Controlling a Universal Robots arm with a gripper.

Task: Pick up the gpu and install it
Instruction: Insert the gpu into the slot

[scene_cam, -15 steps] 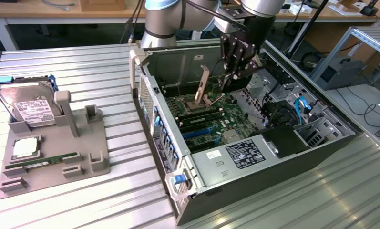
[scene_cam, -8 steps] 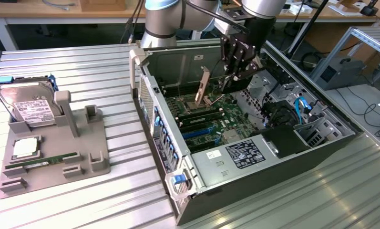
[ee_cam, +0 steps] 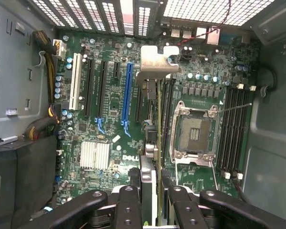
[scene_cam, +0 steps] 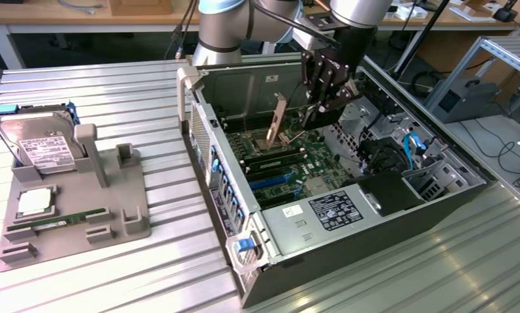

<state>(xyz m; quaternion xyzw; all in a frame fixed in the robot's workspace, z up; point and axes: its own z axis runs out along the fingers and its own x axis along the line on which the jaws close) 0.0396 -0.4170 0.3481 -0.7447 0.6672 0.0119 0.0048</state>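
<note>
The gpu (scene_cam: 279,119) stands on edge inside the open computer case (scene_cam: 209,163), just above the green motherboard (scene_cam: 282,166). My gripper (scene_cam: 316,122) reaches down into the case and is shut on the card. In the wrist view the gpu (ee_cam: 158,119) appears edge-on as a thin strip running from my black fingers (ee_cam: 133,200) to its silver end bracket (ee_cam: 157,64) near the case's rear vents. It lies along a black slot (ee_cam: 168,109), between the blue slot (ee_cam: 127,93) and the processor socket (ee_cam: 193,129). Whether it touches the slot I cannot tell.
On the table at the exterior view's left, a grey fixture (scene_cam: 111,215) holds a silver hard drive (scene_cam: 40,149), a memory stick (scene_cam: 55,223) and a square chip (scene_cam: 33,202). Inside the case are the power supply (scene_cam: 329,212), a black fan (scene_cam: 383,156) and cable bundles (ee_cam: 45,124).
</note>
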